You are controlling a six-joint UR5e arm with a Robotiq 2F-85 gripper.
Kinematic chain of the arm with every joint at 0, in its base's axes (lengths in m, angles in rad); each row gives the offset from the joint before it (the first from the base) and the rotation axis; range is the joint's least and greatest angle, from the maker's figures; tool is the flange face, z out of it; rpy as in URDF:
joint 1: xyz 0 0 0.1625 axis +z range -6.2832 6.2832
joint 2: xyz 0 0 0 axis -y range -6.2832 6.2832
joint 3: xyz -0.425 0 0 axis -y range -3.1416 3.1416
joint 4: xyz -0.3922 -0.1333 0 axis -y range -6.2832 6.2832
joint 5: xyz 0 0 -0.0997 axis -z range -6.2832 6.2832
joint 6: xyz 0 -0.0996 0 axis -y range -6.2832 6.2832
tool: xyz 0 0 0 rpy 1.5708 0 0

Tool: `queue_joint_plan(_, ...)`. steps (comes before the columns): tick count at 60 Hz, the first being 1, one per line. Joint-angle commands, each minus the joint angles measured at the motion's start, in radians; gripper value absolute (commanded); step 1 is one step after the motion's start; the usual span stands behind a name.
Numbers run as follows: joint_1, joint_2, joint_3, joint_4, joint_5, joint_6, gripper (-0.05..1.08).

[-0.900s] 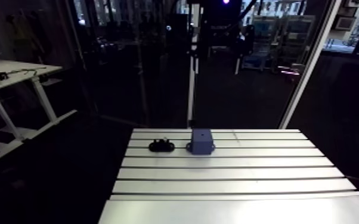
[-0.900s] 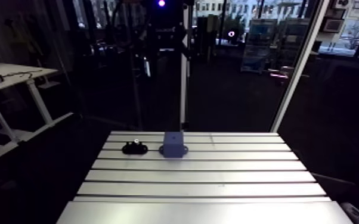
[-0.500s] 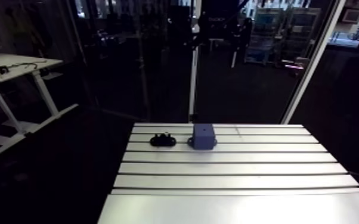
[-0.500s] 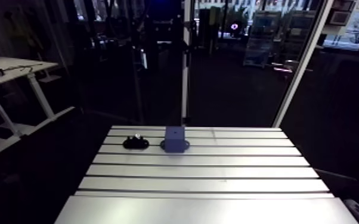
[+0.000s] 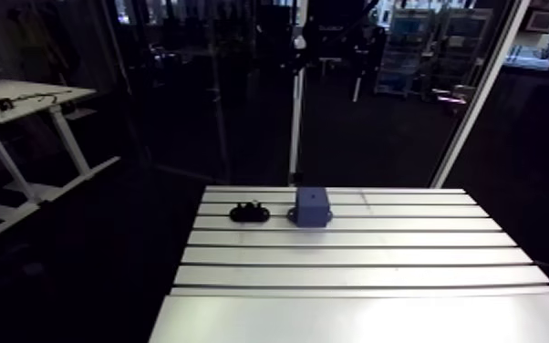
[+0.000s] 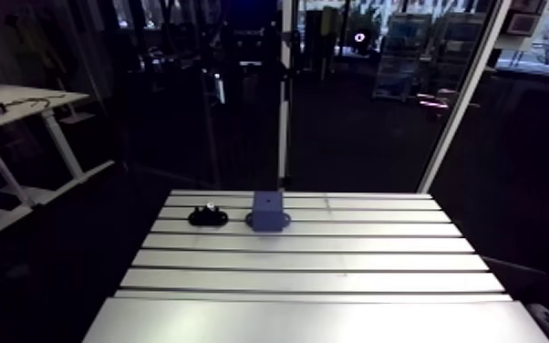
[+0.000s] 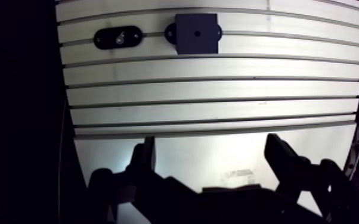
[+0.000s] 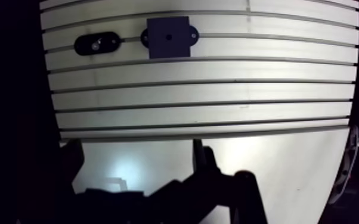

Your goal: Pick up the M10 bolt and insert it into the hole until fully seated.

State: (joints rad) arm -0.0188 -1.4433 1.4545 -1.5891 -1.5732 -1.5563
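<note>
A small black holder (image 7: 117, 38) lies on the slotted aluminium table (image 7: 217, 113), with the silvery head of the M10 bolt (image 7: 119, 39) showing in its middle. Right beside it stands a blue block (image 7: 194, 34) with a dark hole (image 7: 197, 33) in its top face. In the arm view the holder (image 5: 249, 213) and the blue block (image 5: 310, 207) sit near the table's far edge. My gripper (image 7: 210, 146) hovers high over the near part of the table, well short of both. It is open, with only bare table between its dark fingers (image 7: 143, 161).
The table's long slots (image 5: 351, 265) run across between the gripper and the two parts. The table's left edge (image 7: 68, 101) drops off into darkness. A white upright post (image 5: 296, 119) rises just behind the far edge.
The arm view has shifted slightly, so the camera moved with the arm. The holder, bolt and blue block have stayed in place.
</note>
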Motion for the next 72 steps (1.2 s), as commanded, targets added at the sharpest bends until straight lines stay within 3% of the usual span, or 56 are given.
queue_joint_plan(1,0.000,0.002,0.020,-0.064,0.003,-0.001,0.01)
queue_joint_plan(11,0.024,0.016,0.024,-0.088,0.012,0.007,0.01)
queue_joint_plan(25,0.107,0.076,0.031,-0.149,0.012,0.046,0.01)
queue_joint_plan(37,0.126,0.122,0.033,-0.198,0.014,0.064,0.01)
queue_joint_plan(46,0.144,0.165,0.036,-0.231,0.003,0.084,0.02)
queue_joint_plan(55,0.149,0.193,0.061,-0.295,0.014,0.083,0.14)
queue_joint_plan(66,0.166,0.219,0.086,-0.344,0.014,0.084,0.28)
queue_joint_plan(72,0.167,0.244,0.094,-0.368,0.014,0.084,0.43)
